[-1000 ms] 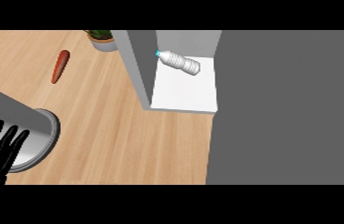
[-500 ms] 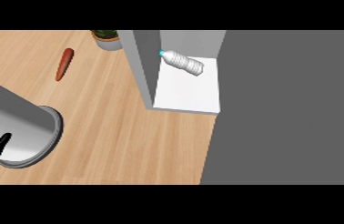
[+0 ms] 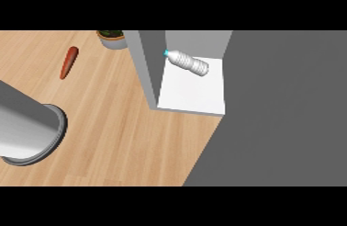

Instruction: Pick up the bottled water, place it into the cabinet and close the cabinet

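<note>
Neither the left hand nor the right hand shows, so I cannot tell how far open they are or whether they hold anything. No forearm is in view either; a grey object stands at the counter's left edge. Its round, dark-rimmed end rests on the wood. It touches nothing else visible and is well apart from the task's things. The counter (image 3: 122, 128) is light wood. A carrot (image 3: 68, 62) lies near the far left, lengthwise toward the far edge. A potted plant (image 3: 112, 38) sits at the far edge, just beside the cabinet's outer wall. The cabinet (image 3: 150, 69) stands at the far right of the counter, with a grey side wall, a white floor inside, and its inside open to view. The bottled water (image 3: 187, 63) is inside the cabinet. It lies on its side on the white floor toward the back, blue cap pointing to the left wall and body slanting toward the right. A broad dark grey panel (image 3: 284, 105) fills the right side of the view, running from the cabinet's right down past the counter's near right corner. I cannot tell whether it is the door.
</note>
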Robot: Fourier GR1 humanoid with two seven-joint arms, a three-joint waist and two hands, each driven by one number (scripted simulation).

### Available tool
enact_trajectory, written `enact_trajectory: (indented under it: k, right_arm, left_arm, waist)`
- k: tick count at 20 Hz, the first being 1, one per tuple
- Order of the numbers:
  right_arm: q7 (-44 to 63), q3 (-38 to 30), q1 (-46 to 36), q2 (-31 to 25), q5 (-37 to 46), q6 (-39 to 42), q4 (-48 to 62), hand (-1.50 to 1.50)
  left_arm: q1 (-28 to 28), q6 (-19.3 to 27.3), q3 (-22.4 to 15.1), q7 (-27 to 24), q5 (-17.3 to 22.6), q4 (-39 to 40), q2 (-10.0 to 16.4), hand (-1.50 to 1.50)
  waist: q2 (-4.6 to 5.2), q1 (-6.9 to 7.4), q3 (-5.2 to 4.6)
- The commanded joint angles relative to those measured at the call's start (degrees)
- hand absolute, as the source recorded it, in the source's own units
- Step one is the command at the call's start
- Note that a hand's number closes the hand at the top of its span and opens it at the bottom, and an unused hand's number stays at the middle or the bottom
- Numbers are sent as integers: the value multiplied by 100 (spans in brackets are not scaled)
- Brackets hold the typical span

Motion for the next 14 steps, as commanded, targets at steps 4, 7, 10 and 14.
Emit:
enact_trajectory:
  k: [4,7,10,14]
  right_arm:
    - [936,785,-1677,1203,835,-1261,719,150]
    - [1296,1007,-2522,1394,511,-1540,1420,150]
    - [1212,890,-3585,1407,-292,-1452,1992,150]
    - [1277,295,-4749,1414,-1233,-1353,2659,150]
  left_arm:
    - [248,-557,343,-92,174,182,200,-150]
    - [297,-772,593,-126,303,182,310,-150]
    - [352,-868,641,-242,281,251,196,-150]
    - [823,-1222,799,-461,140,435,71,-150]
  waist:
    - [82,161,27]
    - [135,259,58]
    - [205,233,90]
    - [180,47,107]
